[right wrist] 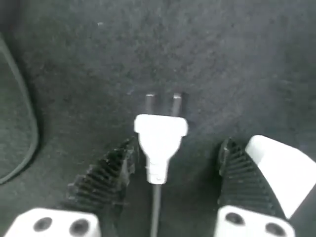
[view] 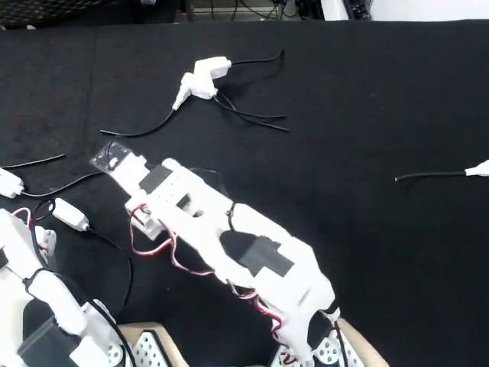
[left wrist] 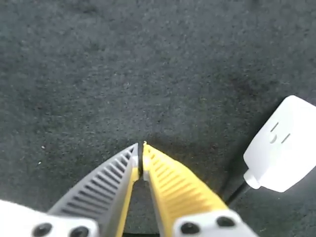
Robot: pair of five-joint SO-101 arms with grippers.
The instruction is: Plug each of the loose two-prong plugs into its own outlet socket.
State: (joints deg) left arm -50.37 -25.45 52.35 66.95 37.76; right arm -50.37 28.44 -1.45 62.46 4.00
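Observation:
A white two-prong plug (right wrist: 159,140) lies flat on the black cloth, prongs pointing away from the wrist. My right gripper (right wrist: 177,145) is open around it, one finger on each side, neither touching it. In the high view this gripper (view: 113,157) is left of the table's centre. A white outlet socket (left wrist: 284,145) on a black cord lies beside my left gripper (left wrist: 140,148), which is shut on nothing just above the cloth. The same socket (view: 70,214) lies near the left arm at the lower left.
A joined white plug and socket (view: 202,80) with looping black cords lie at the back centre. Another white connector (view: 9,183) rests at the left edge and one (view: 479,169) at the right edge. A white block (right wrist: 279,165) shows behind one right finger.

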